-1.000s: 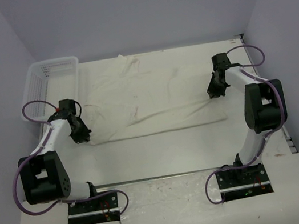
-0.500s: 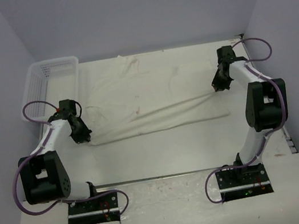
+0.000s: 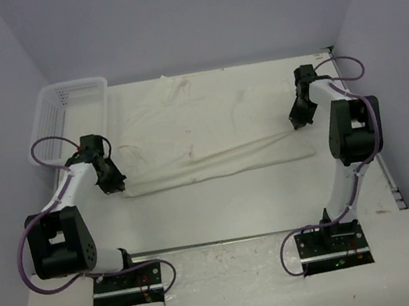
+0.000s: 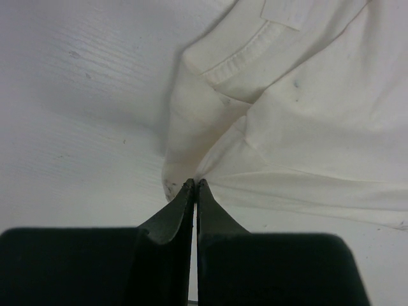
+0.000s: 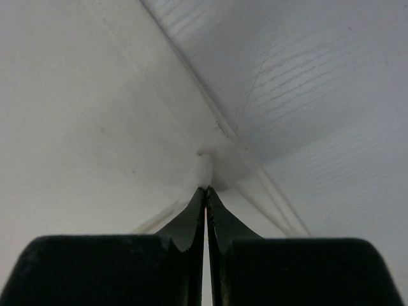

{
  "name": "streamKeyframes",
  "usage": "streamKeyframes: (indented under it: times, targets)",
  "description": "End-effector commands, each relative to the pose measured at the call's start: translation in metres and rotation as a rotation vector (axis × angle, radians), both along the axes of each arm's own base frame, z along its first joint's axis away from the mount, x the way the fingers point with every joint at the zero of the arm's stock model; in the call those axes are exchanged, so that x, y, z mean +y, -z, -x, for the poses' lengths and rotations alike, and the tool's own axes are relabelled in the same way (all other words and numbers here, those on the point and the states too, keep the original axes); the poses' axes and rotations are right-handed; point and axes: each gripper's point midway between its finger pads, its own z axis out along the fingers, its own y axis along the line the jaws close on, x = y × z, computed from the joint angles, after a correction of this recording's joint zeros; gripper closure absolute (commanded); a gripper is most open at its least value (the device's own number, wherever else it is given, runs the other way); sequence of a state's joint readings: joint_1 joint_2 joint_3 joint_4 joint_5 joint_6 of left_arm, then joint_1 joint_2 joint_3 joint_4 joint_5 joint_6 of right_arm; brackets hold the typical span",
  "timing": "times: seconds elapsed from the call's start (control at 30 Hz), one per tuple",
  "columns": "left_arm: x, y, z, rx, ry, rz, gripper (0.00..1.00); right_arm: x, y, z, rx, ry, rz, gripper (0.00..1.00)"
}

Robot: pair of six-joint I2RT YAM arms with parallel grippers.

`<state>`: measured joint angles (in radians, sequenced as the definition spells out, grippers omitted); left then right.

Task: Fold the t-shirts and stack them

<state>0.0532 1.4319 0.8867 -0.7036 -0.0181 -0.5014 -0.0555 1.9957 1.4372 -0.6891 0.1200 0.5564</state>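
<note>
t-shirt (image 3: 210, 140) lies spread on the desk (image 3: 222, 205) between the arms, beside a mesh basket (image 3: 62, 107). left hand (image 4: 194, 183) is pinched tight on its near left corner. right hand (image 5: 205, 189) is pinched tight on a raised fold at its right edge.

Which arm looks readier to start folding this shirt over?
Probably right: the right gripper pinches a raised tent of the t-shirt; the left gripper holds its corner low against the table.

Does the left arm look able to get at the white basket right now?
Probably yes: the basket sits close beyond the left gripper with nothing between them. But that gripper is shut on the t-shirt corner, so it would drag cloth along.
</note>
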Motion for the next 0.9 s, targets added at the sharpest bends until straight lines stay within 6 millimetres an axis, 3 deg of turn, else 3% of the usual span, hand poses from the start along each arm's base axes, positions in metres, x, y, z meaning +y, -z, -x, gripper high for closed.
streamKeyframes:
  times: [0.0,0.17,0.6,0.87]
  targets:
    - [0.012,-0.025,-0.025,-0.113,0.001,-0.050,1.00,-0.021,-0.013,-0.013,-0.032,0.026,0.073,1.00]
    - [0.017,-0.024,-0.036,-0.110,-0.017,-0.074,1.00,-0.021,-0.016,-0.016,-0.038,0.025,0.069,1.00]
    - [0.025,0.027,-0.021,0.048,-0.056,-0.106,1.00,-0.025,-0.019,-0.025,-0.041,0.021,0.086,1.00]
    - [0.024,0.026,-0.032,0.015,-0.066,-0.101,1.00,-0.025,-0.015,-0.026,-0.031,0.021,0.087,1.00]
